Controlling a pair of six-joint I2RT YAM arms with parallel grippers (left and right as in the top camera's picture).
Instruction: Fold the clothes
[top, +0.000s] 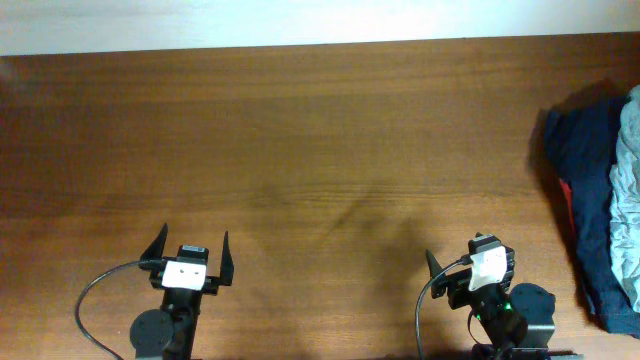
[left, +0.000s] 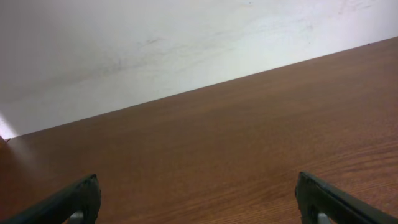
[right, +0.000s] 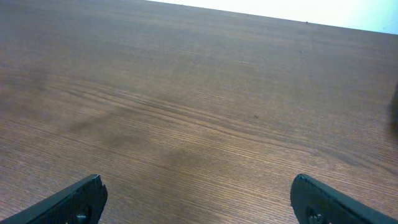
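Found left pincer (top: 194, 235) and right pincer (right: 196, 186) spread apart, empty, over the surface (top: 320, 130). Spotted pale T-shirt (top: 628, 200) heaped with navy garment (top: 575, 170), well right of right pincer. Couldn't read white wrist tags (top: 185, 269).

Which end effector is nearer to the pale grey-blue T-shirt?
Right. The right end effector is to the left of the T-shirt in the overhead view, apart from it; the left end effector is much farther left.

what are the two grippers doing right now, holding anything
left gripper: open, holding nothing
right gripper: open, holding nothing
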